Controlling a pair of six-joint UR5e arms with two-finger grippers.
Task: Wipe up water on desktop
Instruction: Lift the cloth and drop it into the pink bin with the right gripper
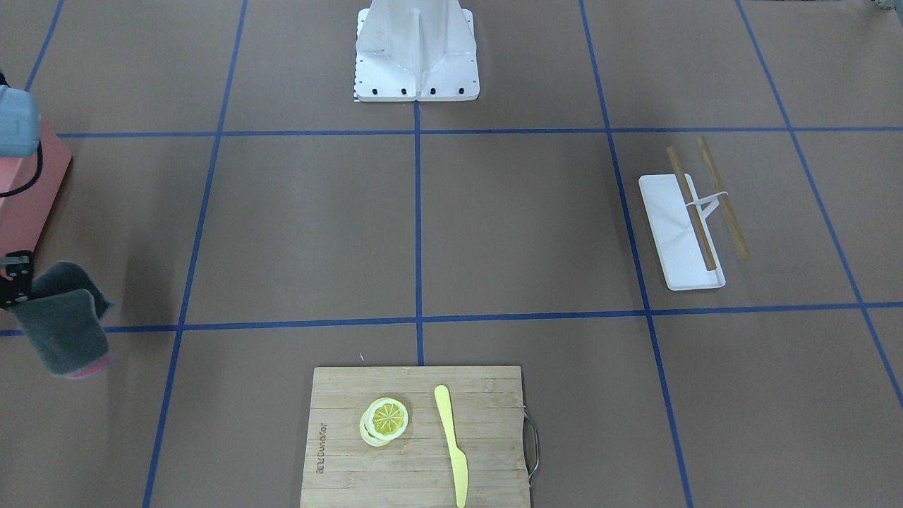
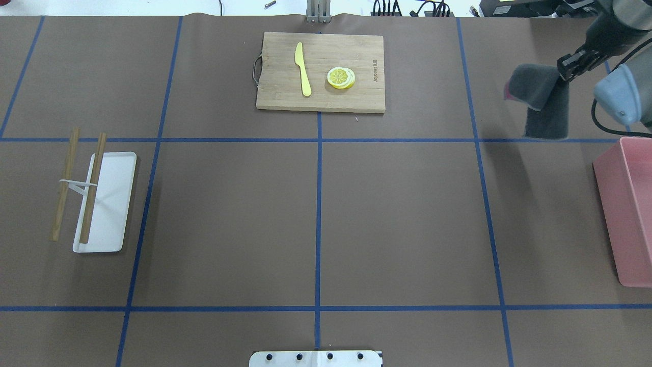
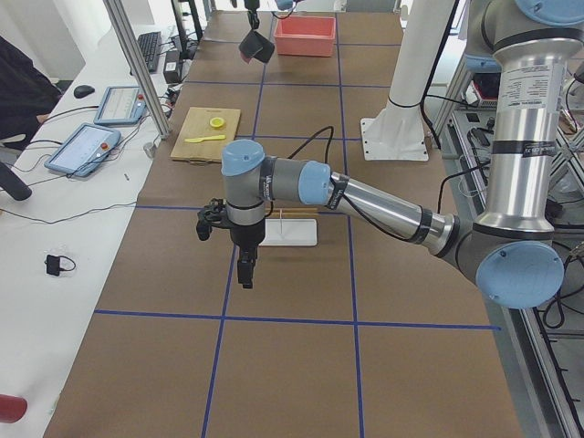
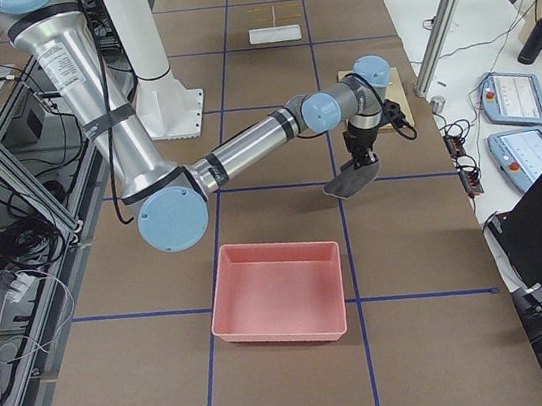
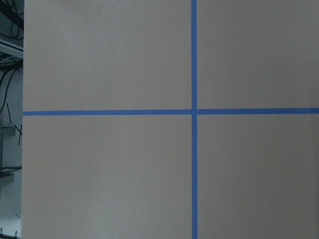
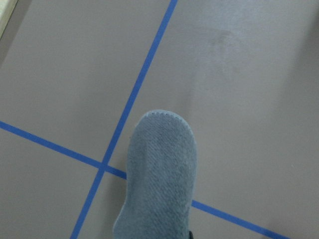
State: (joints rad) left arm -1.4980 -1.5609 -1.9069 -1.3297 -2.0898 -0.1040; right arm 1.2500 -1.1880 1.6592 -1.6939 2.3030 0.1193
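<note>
At the robot's right end of the surface [image 2: 397,214], the right fingers [image 2: 565,70] are clamped on a grey cloth [image 2: 546,104] with a pink edge, which hangs folded over a crossing of blue tape lines; it is clear of the brown. Lettering is burned along one short edge of the board [image 1: 487,423], too small to read. On that board lie a stack of lemon slices [image 1: 385,420] and a yellow knife [image 1: 451,444], side by side and apart. The surface is matte brown, flat and ruled by thin blue tape into large rectangles; it runs under both arms and shows in every view. In the right wrist view a faint darker smudge shows on it beyond the cloth, though whether that is water cannot be told. A pink bin [image 2: 629,219] sits on it near the cloth, on the robot's side. Well apart, at the other end, a white tray [image 1: 670,233] has a post that holds two wooden bars up above it. The left fingers [image 3: 246,272] point down over a tape line near the tray; whether they are apart or together cannot be told.
</note>
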